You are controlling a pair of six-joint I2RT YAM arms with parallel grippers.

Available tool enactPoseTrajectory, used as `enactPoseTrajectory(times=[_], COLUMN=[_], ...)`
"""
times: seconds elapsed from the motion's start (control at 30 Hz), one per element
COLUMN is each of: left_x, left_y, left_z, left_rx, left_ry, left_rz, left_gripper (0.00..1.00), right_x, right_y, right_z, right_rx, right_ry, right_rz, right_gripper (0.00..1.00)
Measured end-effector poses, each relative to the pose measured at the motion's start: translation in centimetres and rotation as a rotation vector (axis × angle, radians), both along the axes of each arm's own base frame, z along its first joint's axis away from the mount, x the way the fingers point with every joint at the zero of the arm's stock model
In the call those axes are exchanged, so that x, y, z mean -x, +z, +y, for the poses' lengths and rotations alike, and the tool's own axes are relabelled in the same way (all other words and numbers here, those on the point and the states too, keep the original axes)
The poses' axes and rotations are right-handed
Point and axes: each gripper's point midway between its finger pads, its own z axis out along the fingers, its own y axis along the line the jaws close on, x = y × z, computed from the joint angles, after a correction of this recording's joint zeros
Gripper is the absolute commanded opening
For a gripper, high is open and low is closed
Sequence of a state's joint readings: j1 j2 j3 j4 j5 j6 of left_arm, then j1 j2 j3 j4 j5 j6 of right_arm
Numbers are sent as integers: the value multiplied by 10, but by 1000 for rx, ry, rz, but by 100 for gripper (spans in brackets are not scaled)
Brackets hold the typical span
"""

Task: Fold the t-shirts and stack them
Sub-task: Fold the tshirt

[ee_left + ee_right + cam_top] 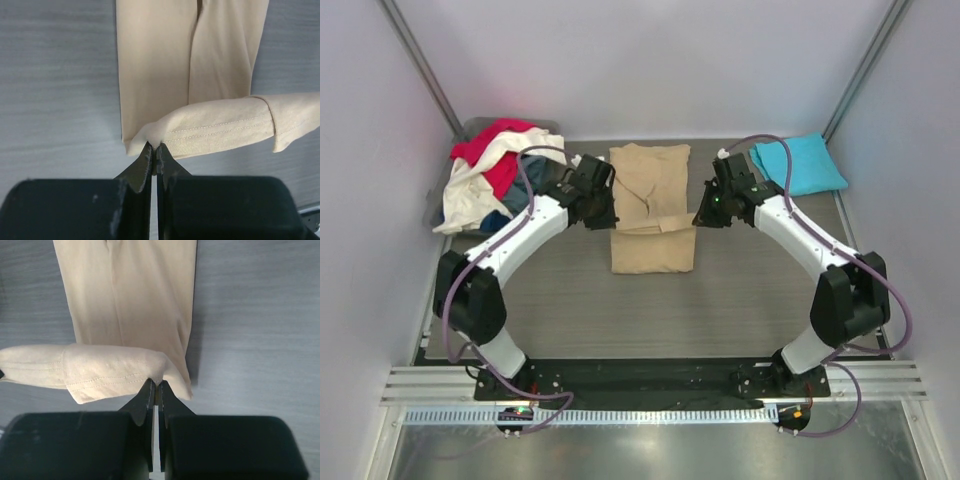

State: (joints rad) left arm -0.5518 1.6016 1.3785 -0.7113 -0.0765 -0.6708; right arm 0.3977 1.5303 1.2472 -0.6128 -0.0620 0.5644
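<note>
Left gripper (154, 146) and right gripper (155, 383): jaws closed, each pinching one end of a stitched edge of the tan shirt (650, 190), with both arms reaching inward from opposite sides. The shirt lies lengthwise at the centre of the table (560, 300), its held edge doubled over the middle. The turquoise shirt (800, 163) lies far right and the heap of red, white and dark shirts (485, 180) far left. How much cloth is between the fingertips is hidden.
</note>
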Motion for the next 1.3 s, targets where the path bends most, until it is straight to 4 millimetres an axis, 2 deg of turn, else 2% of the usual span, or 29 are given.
enactPoseTrajectory(times=[0.13, 0.27, 0.7, 0.73, 0.77, 0.8, 0.83, 0.87, 0.97, 1.03, 1.1, 1.17, 1.2, 1.23, 1.3], left_x=[-35, -62, -99, -103, -107, -111, -116, -124, -157, -180, -188, -183, -174, -156, -116], left_y=[-11, -20, -70, -72, -75, -77, -77, -76, -59, -35, -8, 19, 28, 36, 35], left_z=[1, 3, 10, 10, 10, 10, 9, 10, 9, 7, 8, 13, 17, 22, 30], left_rx=[-2, 7, -29, -31, -31, -34, -36, -38, -31, -20, -7, 6, 11, 16, 31], left_ry=[-3, -4, 4, 5, 5, -1, -6, -6, -6, -7, -6, 0, 2, 3, 4], left_rz=[23, 38, 125, 129, 136, 141, 142, 144, 111, 52, -5, -46, -57, -51, -20], left_gripper=[0, 0, 0, 4, 24, 36, 46, 62, 84, 88, 91, 91, 91, 91, 90], right_x=[-33, -57, -94, -96, -100, -103, -107, -111, -130, -144, -149, -146, -137, -123, -88], right_y=[-7, -18, -58, -60, -62, -63, -64, -64, -56, -41, -25, -9, -4, -1, -1], right_z=[-1, 0, 11, 12, 12, 12, 12, 11, 6, 2, -2, -6, -7, -8, -7], right_rx=[2, -9, -39, -40, -43, -47, -51, -56, -61, -66, -73, -79, -81, -83, -93], right_ry=[12, 24, 62, 61, 60, 56, 50, 42, 26, 12, 2, -4, -2, 1, 17], right_rz=[6, 22, 94, 96, 99, 101, 102, 103, 90, 60, 23, -5, -15, -8, -4], right_gripper=[1, 1, 2, 14, 26, 43, 68, 75, 81, 81, 81, 81, 81, 80, 77])
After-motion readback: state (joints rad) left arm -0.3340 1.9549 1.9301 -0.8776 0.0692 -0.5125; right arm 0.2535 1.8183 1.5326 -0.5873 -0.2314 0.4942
